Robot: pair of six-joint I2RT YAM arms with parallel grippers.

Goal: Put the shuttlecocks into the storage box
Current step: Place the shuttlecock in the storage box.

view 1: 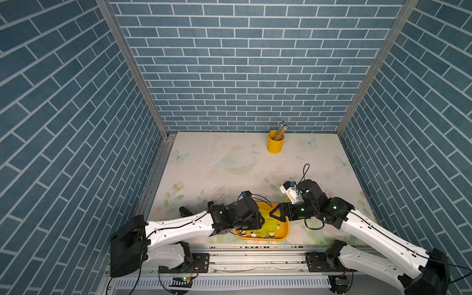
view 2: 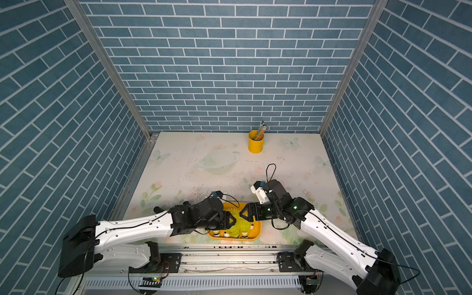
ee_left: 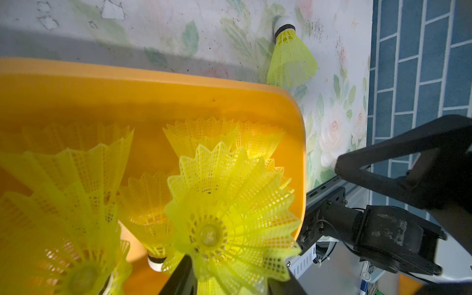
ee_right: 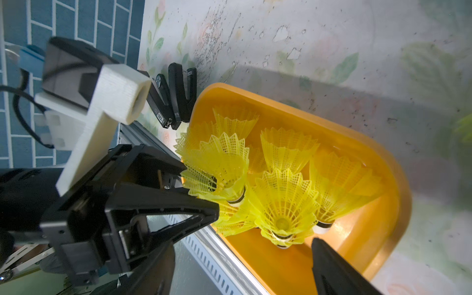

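Observation:
The orange storage box [view 1: 286, 228] [view 2: 259, 229] sits at the table's near edge, between both arms. Several yellow-green shuttlecocks [ee_right: 286, 201] [ee_left: 69, 184] stand inside it. My left gripper [ee_left: 229, 277] [ee_right: 201, 189] [view 1: 263, 221] hangs over the box's left part. Its jaws are partly apart, with the skirt of a tilted shuttlecock [ee_left: 229, 204] [ee_right: 219, 163] between them. Whether they still press on the skirt does not show. My right gripper [ee_right: 245, 246] [view 1: 272, 215] [view 2: 242, 215] is wide open over the box's right part, with nothing between its fingers. One more shuttlecock [ee_left: 288, 56] lies on the table outside the box [ee_left: 153, 76].
A yellow pencil cup [view 1: 275, 143] [view 2: 255, 143] stands far back near the wall. Black staplers [ee_right: 176, 97] [view 1: 185, 211] lie on the table by the box's left end. The metal rail [view 1: 242, 251] runs just in front of the box. Brick-pattern walls close three sides.

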